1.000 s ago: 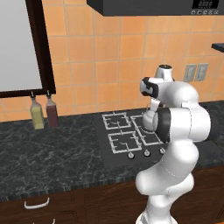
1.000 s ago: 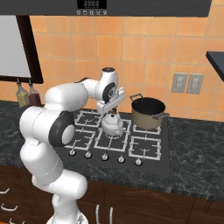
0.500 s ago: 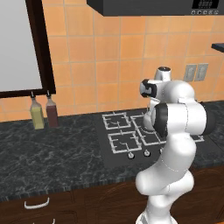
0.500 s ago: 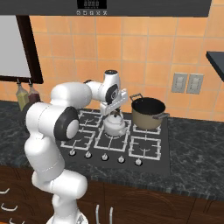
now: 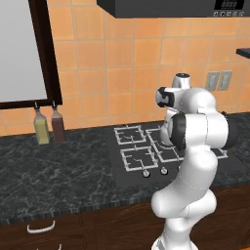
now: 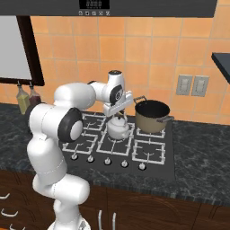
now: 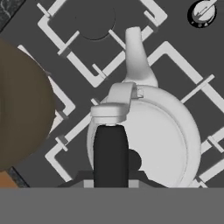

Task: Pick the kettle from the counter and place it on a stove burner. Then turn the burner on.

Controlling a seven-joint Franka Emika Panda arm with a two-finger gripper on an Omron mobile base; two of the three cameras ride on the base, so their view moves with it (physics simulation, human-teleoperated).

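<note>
The gripper hangs directly over the kettle, which sits on the stove burner grate just below it. Whether its fingers clasp the wire handle cannot be told. A dark pot stands just beside the gripper, toward the wall outlets.

Kettle, right base view: top and handle hidden behind the gripper; spout too small to tell.
Kettle, hand view: near side cut off by the bottom edge; lid knob half hidden behind a dark fingertip.
Jaws: spread cannot be told; second fingertip hidden.
Stove burner: centre ring hidden under the kettle.
Cooktop, left base view: right half hidden behind the arm.
Pot, hand view: blurred brown mass, cut off by the left edge.
Knob, hand view: marking too small to read.
Bottles: labels too small to tell.
</note>
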